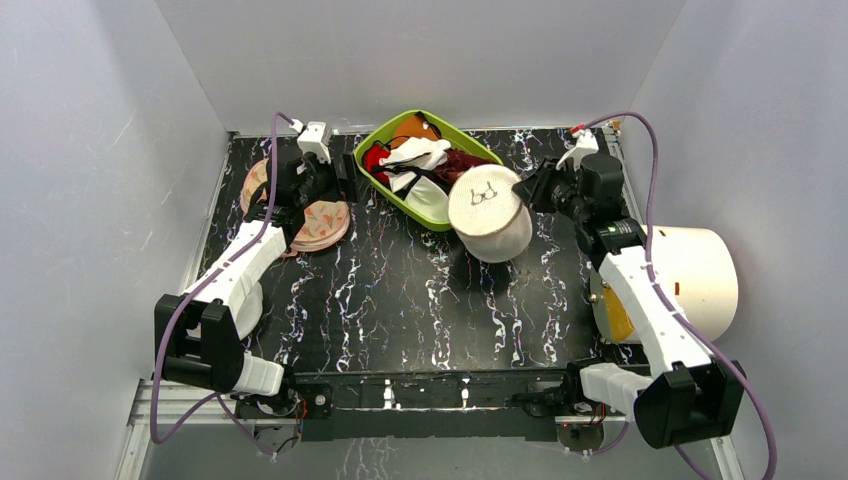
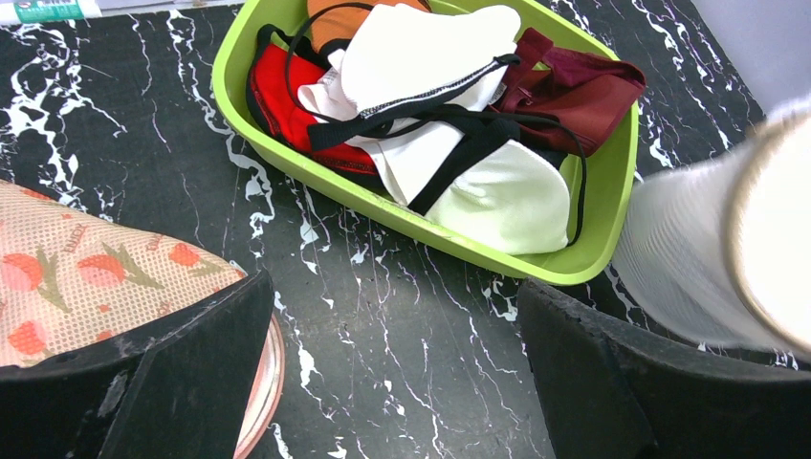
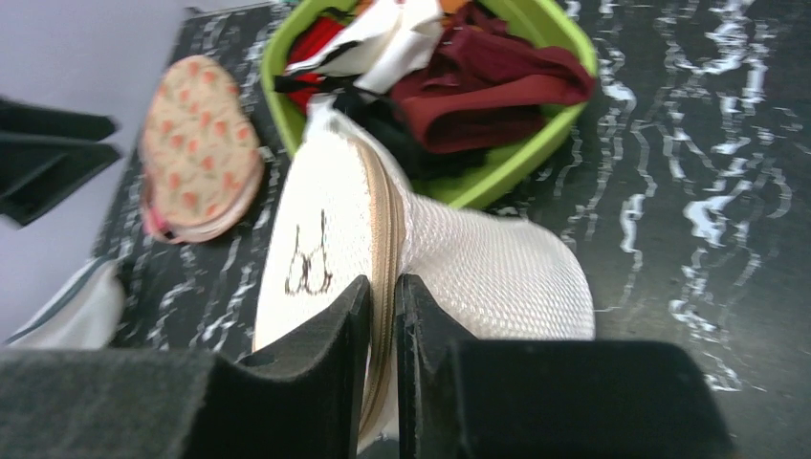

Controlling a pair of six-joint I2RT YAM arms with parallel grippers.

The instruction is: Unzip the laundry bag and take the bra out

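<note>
The black marbled table (image 1: pixel 400 300) fills the middle of the top view, with a big cream cylinder (image 1: pixel 695 280) lying at its right edge. At upper centre sits the green bin (image 2: pixel 610 215), heaped with white, red and maroon garments (image 2: pixel 430 115) with black straps. The laundry bag (image 1: pixel 492 218) hangs tilted in the air just right of the bin's lower corner, puffed out to a drum shape (its lid faces up and to the left). The peach case (image 1: pixel 322 222) lies at upper left. The right gripper (image 3: pixel 383 287) pinches the bag's zip seam, jaws almost together. The left gripper (image 2: pixel 392 306) hangs spread wide over the peach case's edge, holding nothing. A small black mark (image 3: pixel 308 263) shows on the lid.
</note>
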